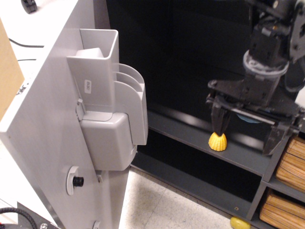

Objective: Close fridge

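Observation:
The fridge stands open, with a black interior and a dark grey shelf (190, 136). Its light grey door (52, 129) is swung wide open at the left, inner side facing me, with grey door bins (112, 102) on it. My gripper (245, 131) is open and empty, at the right in front of the interior, just above the shelf. Its left finger (220, 121) hangs right over a yellow toy corn piece (218, 141) lying on the shelf. The right finger (275, 138) is near the fridge's right wall. A blue object (248, 118) is partly hidden behind the gripper.
A dark shelf unit with tan woven baskets (290, 164) stands at the right edge. A yellow object (240, 223) lies on the speckled floor (162, 205) below. A lower fridge shelf (200, 186) runs beneath. A tan board (7, 71) is at far left.

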`<state>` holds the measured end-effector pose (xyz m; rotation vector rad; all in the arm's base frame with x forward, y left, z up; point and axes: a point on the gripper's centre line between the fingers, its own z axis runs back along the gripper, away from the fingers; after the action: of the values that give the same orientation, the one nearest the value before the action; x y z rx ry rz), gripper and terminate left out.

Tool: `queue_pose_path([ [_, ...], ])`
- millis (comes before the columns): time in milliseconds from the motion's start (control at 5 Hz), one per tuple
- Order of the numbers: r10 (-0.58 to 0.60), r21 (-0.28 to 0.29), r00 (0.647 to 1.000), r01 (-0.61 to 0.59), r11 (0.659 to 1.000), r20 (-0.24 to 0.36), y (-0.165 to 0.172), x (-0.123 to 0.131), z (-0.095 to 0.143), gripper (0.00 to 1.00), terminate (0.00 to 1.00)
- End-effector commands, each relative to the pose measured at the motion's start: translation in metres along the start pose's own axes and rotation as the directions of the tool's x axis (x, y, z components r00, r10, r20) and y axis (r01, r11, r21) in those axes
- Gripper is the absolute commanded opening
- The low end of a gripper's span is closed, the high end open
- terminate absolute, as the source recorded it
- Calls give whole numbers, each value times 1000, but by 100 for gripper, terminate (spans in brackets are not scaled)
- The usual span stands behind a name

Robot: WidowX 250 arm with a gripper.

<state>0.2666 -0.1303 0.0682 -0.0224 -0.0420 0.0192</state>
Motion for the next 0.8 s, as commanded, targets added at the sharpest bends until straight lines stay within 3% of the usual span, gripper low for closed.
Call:
queue_pose_path([
  [0,187,-57,970,-180,982,157,22,-10,61,100,0],
  [400,224,-48,964,-220,974,140,69,-25,112,100,0],
  [600,221,-26,968,-219,975,121,95,-40,120,100,0],
])
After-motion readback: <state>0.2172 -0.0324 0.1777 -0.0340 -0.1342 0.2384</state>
